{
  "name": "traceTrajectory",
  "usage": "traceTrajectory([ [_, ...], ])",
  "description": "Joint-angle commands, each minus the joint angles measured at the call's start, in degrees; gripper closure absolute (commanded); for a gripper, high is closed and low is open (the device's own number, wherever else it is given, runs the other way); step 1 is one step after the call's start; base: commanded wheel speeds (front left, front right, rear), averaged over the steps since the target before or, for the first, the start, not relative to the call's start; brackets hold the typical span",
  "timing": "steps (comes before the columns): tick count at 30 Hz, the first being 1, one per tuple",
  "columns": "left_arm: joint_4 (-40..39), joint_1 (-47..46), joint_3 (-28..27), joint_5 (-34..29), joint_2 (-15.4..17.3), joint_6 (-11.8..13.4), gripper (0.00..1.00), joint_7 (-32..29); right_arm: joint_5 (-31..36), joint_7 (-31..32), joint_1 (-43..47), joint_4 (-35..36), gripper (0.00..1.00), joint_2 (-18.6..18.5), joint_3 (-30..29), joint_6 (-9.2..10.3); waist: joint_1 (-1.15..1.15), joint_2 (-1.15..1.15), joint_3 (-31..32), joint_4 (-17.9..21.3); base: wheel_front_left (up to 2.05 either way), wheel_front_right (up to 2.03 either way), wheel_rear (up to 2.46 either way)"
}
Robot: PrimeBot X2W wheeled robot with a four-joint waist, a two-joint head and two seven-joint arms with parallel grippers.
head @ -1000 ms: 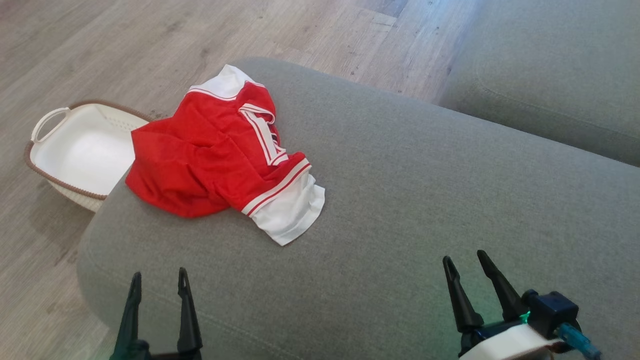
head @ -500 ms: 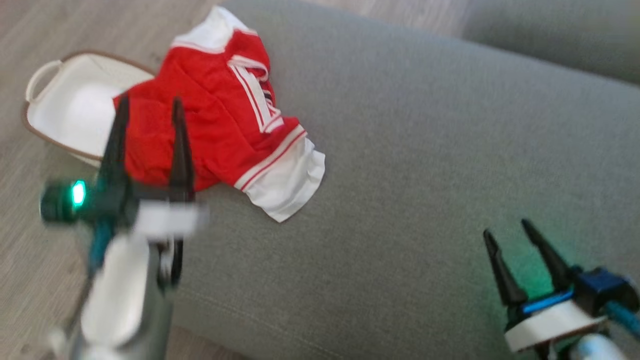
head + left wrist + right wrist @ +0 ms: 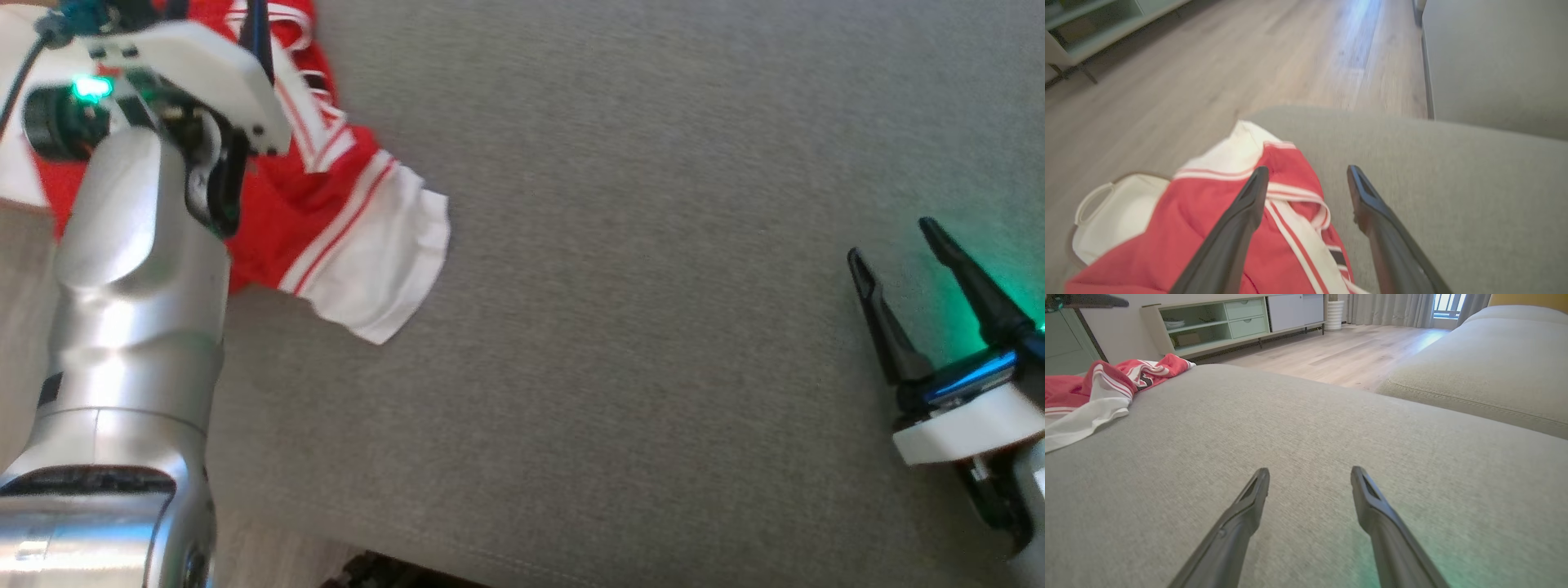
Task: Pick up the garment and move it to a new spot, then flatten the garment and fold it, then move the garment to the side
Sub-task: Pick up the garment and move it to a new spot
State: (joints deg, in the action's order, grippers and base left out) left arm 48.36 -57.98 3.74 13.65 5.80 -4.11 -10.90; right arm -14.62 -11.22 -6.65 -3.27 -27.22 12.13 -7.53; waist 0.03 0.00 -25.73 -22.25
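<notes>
1. A crumpled red jersey with white sleeves and white striped trim lay bunched at one corner of a grey upholstered cushion. It sat close to the cushion's edge, and part of it seemed to hang over that edge.
2. A white basket with a brown rim stood on the wooden floor, just beside and below that corner.
3. The left gripper hung over the jersey, jaws spread wide and holding nothing. One dark finger lay across the red cloth and the other over bare cushion near the striped collar. Whether the tips touched the fabric could not be told.
4. The right gripper hovered low over empty cushion, well apart from the jersey. Its jaws were released too, with nothing between them.
5. The first step, picking the jersey up, looked not yet done.
6. Closing with one finger off the cloth could have caught only a thin fold or the collar, and the jersey might have slipped free during the lift.
7. A sideways drag instead of a clean lift could have pushed the jersey off the edge into the basket or onto the floor.
8. Pressing down too far could have driven the pointed fingertips into the upholstery.
9. In the head view, the silver left forearm covered much of the jersey, so judging the grip from there would have been hard.
</notes>
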Motion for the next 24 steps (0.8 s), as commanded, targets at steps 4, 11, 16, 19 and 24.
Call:
traceTrajectory([
  [4, 8.21, -2.92, -1.33, 0.94, 3.97, -0.41, 0.00, -2.43, -0.57, 0.26, 0.09, 2.97, 0.00, -2.08, -0.08, 0.04, -0.03, 0.00, -3.37, 4.34, 0.00, 0.00, 0.00],
  [11, 16.91, -2.73, -2.68, 2.45, 5.03, 0.45, 0.69, 1.79, -0.39, 0.12, -0.36, 3.23, 0.00, -1.33, -0.42, 0.04, -0.03, 0.00, -3.71, 6.26, 0.00, 0.00, 0.00],
  [16, 17.09, -4.78, -1.93, 1.56, 6.42, 0.51, 1.00, 9.71, -0.15, -0.64, -0.03, 1.81, 0.00, -0.29, -0.27, 0.04, -0.03, 0.00, -1.92, 6.21, 0.00, 0.00, 0.00],
  [19, 16.56, -6.36, -1.69, 1.60, 6.78, -0.23, 1.00, 12.59, -0.33, -1.28, -0.16, 0.84, 0.00, 0.72, 0.22, 0.04, -0.03, 0.00, -0.02, 6.43, 0.00, 0.00, 0.00],
  [24, 14.33, -10.94, 0.88, 0.45, 8.06, -2.26, 1.00, 16.96, -1.34, -2.78, -0.98, -2.73, 0.00, 4.24, 2.59, 0.04, -0.03, 0.00, 6.60, 8.10, 0.00, 0.00, 0.00],
])
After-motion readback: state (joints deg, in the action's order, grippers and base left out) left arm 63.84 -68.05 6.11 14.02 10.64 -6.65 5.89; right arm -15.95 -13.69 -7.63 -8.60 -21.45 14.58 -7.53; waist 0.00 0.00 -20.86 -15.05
